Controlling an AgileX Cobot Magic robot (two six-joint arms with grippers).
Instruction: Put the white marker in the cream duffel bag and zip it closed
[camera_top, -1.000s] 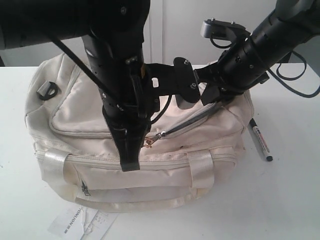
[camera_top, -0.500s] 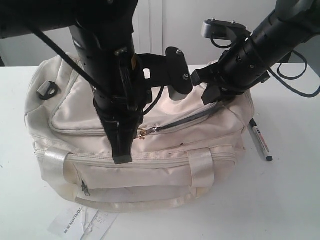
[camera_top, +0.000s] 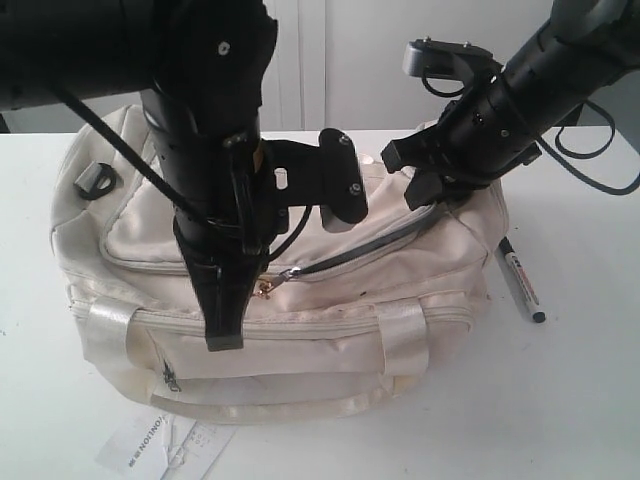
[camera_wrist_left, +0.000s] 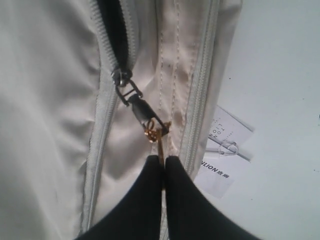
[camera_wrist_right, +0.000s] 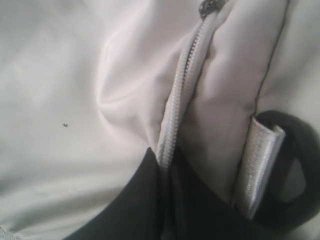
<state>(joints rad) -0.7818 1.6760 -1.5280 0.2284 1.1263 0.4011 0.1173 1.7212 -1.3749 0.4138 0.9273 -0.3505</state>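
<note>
So the cream duffel bag (camera_top: 400, 290) sat in the middle of the white table (camera_top: 580, 400), and the white marker (camera_top: 520, 280) wasn't in it; it was lying flat on the table just beside the bag's end on the right arm's side, black cap pointing away from the camera. The left gripper (camera_wrist_left: 163, 161) was clamped tight on the little gold zipper pull (camera_wrist_left: 152, 131) on the bag's top flap, fingers pressed together with the pull sticking out between them. The zipper slider (camera_wrist_left: 121, 77) sat partway along the flap; the dark lining showed in the open stretch beyond it. The right gripper (camera_wrist_right: 162, 159) was down at the marker-side end of the bag, jaws pinched onto the bag's fabric right along the zipper edge, next to a black D-ring (camera_wrist_right: 295, 165) on its webbing loop. A printed paper tag (camera_top: 160, 445) poked out on the table at the bag's front, below the handles.
</note>
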